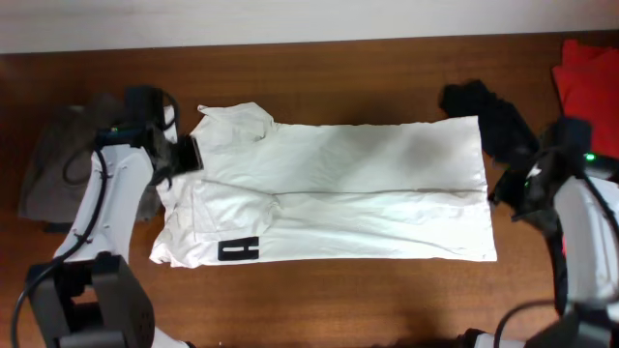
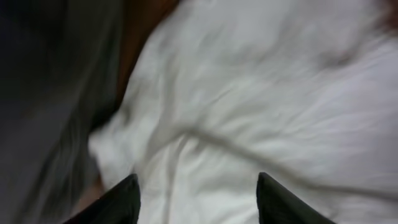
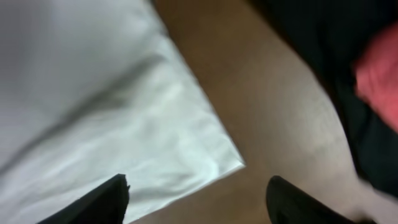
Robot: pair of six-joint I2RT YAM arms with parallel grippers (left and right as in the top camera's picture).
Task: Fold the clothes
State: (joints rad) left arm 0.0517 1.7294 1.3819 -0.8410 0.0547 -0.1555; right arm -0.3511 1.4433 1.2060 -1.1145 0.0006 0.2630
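Found the white garment [image 1: 368, 184] lying lengthwise across the middle of the table [image 1: 338, 309], seemingly doubled once into a long band, its left end rumpled. Saw the left end effector [image 2: 196, 186] apart over that end, empty; the right end effector [image 3: 198, 186] apart above the garment's right corner, empty. Judged the cross folds not yet made.

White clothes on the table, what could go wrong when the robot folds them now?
The long white cotton garment is rumpled at its left end, so a fold might trap wrinkles or come out crooked. The crumpled black garment lies close to its right end, so the open right jaws might grab it too. The grey-khaki garment sits beside the left end, where the open left jaws could snag it likewise.
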